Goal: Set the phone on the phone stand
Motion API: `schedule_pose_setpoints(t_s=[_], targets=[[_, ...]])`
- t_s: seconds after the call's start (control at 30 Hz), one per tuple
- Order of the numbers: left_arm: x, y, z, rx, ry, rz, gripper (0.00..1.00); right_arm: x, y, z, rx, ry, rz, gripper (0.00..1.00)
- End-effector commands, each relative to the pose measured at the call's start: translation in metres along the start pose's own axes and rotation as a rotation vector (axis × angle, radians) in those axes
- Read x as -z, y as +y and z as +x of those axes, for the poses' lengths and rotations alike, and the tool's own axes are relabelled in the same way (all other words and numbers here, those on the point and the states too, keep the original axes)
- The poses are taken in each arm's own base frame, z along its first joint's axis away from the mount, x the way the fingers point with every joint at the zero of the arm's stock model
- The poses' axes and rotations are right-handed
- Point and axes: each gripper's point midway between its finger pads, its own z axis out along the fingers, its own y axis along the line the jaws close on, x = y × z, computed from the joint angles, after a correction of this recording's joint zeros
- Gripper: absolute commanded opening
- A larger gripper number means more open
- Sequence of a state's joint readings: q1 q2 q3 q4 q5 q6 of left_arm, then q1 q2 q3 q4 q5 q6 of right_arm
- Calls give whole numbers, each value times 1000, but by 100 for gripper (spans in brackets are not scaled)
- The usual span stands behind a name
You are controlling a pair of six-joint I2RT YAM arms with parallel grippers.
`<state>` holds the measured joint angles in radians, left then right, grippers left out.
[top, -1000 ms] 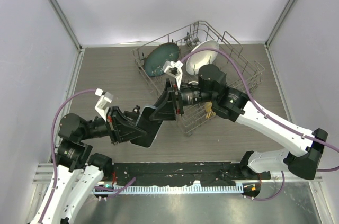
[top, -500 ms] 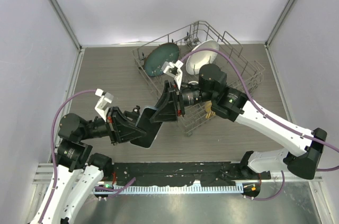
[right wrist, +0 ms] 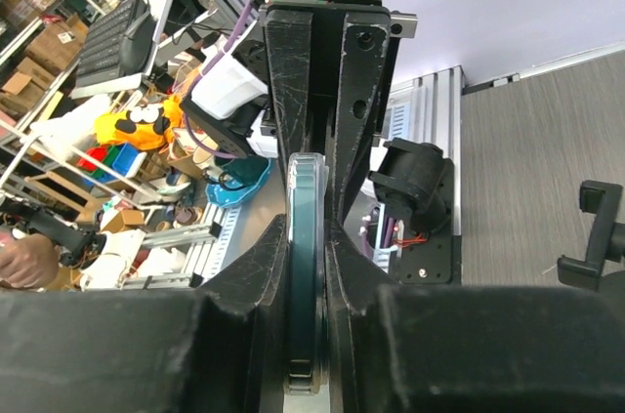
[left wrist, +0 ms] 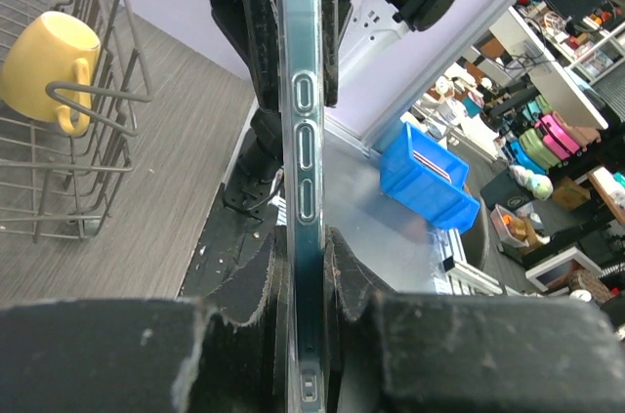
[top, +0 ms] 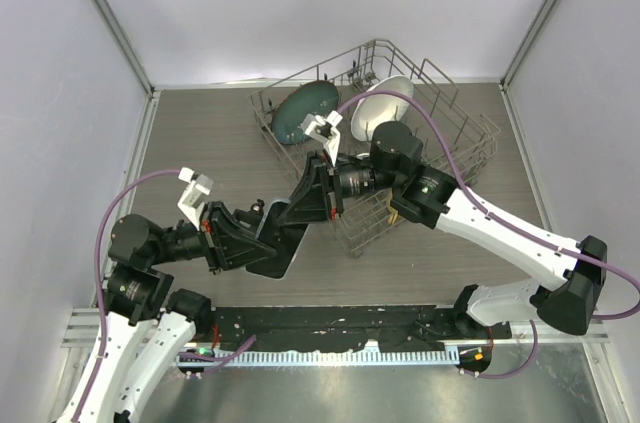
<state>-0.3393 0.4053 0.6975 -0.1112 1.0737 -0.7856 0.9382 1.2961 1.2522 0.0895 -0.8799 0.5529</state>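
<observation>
Phone [top: 278, 243] is off the tabletop [top: 200, 143], held between both arms and seen edge-on in both wrist views. Left tool [left wrist: 301, 276] is clamped on one end, right tool [right wrist: 308, 271] on the opposite end, tips facing each other. Phone stand [right wrist: 592, 237] sits on the tabletop beside the left tool, apart from the phone. The wire dish rack [top: 462, 135] is just right of the handover spot, and the right arm reaches across its front. The rack holds a dark green plate [top: 305, 111], a white plate [top: 380, 108] and a yellow mug [left wrist: 44, 66]. A blue bin [left wrist: 430, 179] is past the tabletop edge.
</observation>
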Motion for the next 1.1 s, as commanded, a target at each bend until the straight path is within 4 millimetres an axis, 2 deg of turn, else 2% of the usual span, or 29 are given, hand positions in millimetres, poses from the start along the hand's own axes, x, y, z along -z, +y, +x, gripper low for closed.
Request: schedule_pose_setpoints(t_s=[0.0,0.1,0.13,0.17,0.23,0.27,0.3,0.33,0.37,0.4,0.5,0.53,0.63,0.73,0.8,0.9,0.97,1.07], targets=[[1,-17,-17,-84,-41,22,0,4,12,-6,30,-26,-39,1],[1,-14,-20,-79,-50,3,0,6,10,-11,59,-70,-2,1],[0,-12,-22,-78,-53,-13,0,8,4,-11,69,-82,33,1],[0,-2,-19,-35,-41,-66,3,13,-5,-14,67,-108,113,1],[1,11,-24,-55,-28,-148,23,20,-15,-17,100,-127,192,1],[5,22,-13,9,10,-218,44,25,-24,-17,92,-143,263,1],[9,32,-19,-30,-6,-295,62,32,-20,-23,109,-170,288,1],[12,41,-18,-20,0,-347,73,36,-23,-24,127,-185,315,1],[19,49,-10,18,20,-415,78,41,-28,-18,114,-171,356,1],[26,61,-14,11,-4,-506,78,50,-30,-25,128,-207,413,1],[47,81,-8,39,-14,-683,77,67,-37,-27,154,-231,514,1],[63,96,-6,60,-36,-811,74,74,-34,-29,167,-244,531,1],[86,114,-1,108,-53,-986,65,83,-34,-28,185,-252,570,1],[100,130,7,157,-13,-1105,64,87,-30,-29,202,-259,572,1],[102,139,14,169,40,-1134,65,88,-30,-27,201,-256,570,1],[92,143,21,193,88,-1089,66,89,-26,-27,204,-266,560,1],[93,149,18,181,80,-1116,65,89,-25,-28,205,-274,558,1],[93,159,17,199,99,-1146,59,89,-25,-27,203,-271,555,1]])
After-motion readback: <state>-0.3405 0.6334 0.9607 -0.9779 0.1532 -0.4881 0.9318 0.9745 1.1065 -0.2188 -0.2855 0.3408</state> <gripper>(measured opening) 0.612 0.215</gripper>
